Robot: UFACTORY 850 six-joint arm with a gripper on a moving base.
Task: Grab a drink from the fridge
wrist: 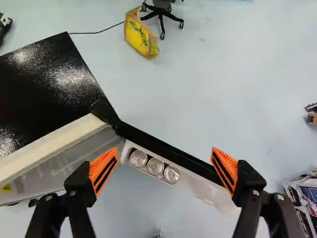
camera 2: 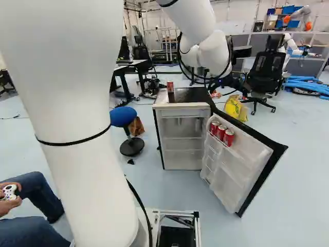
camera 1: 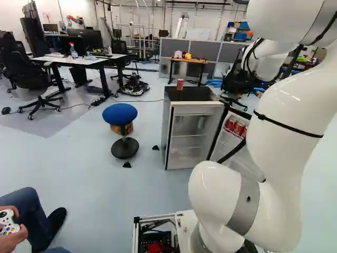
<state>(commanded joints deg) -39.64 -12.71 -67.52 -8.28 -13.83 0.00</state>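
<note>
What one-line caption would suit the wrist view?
Open gripper above three cans in the door rack of a fridge.

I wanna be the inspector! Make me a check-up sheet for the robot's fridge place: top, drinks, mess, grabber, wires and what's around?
Surface: black fridge top, one red can standing on it.
Job's things: fridge door open, three cans in a row on its shelf.
Clutter: yellow bag on the floor beyond the fridge.
End effector: open, holding nothing.
Cables: thin dark cable on the floor near the bag.
Surroundings: blue stool beside the fridge; seated person holding a game controller.
</note>
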